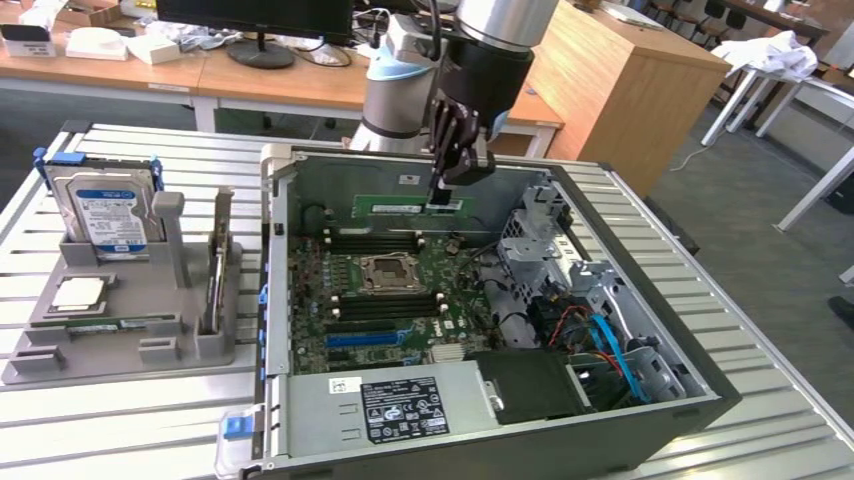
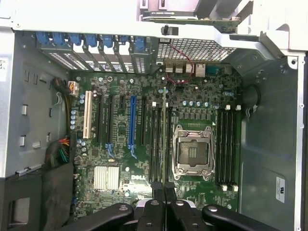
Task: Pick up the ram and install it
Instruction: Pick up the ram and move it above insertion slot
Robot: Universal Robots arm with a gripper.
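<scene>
Here the claw is clamped on the ram, pinching its upper edge near the end toward the exterior view's right. The green stick hangs below the fingers, inside the open computer case. Its long axis runs across the exterior view, parallel with the black memory slots beside the CPU socket. It looks to be held clear above the motherboard, not seated.

In the wrist view the ram is seen edge-on as a thin line leading away from the claw. It runs along the length of the slot bank next to the socket.

The case lies on its side on a slatted metal bench. A grey fixture with a hard drive stands well apart, toward the exterior view's left. Wooden desks fill the room behind.
</scene>
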